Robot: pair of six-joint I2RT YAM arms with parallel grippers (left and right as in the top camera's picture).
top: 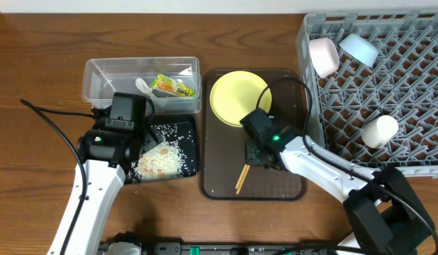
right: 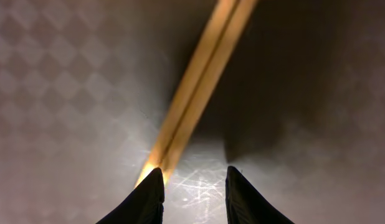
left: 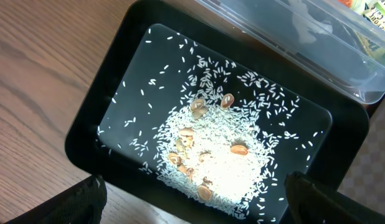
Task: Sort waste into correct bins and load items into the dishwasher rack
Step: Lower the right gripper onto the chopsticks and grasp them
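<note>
My left gripper (left: 192, 202) is open and empty, hovering over the black tray (left: 118, 93), which holds loose rice grains (left: 223, 168) and tan bits. The clear tub (top: 98, 78) holds the snack wrapper (top: 173, 86) and a white scrap (top: 143, 86). My right gripper (right: 192, 186) is mostly shut, low over the brown serving tray (top: 290, 180). The wooden chopsticks (right: 195, 99) lie on that tray, their end at my right gripper's fingertip; they also show in the overhead view (top: 242, 177). The yellow plate (top: 233, 98) sits at the tray's far end.
The grey dishwasher rack (top: 403, 92) stands at the right. It holds a pale pink bowl (top: 323, 57), a light-blue bowl (top: 358, 48) and a small white cup (top: 380, 131). A black cable (top: 52, 127) trails across the wooden table on the left.
</note>
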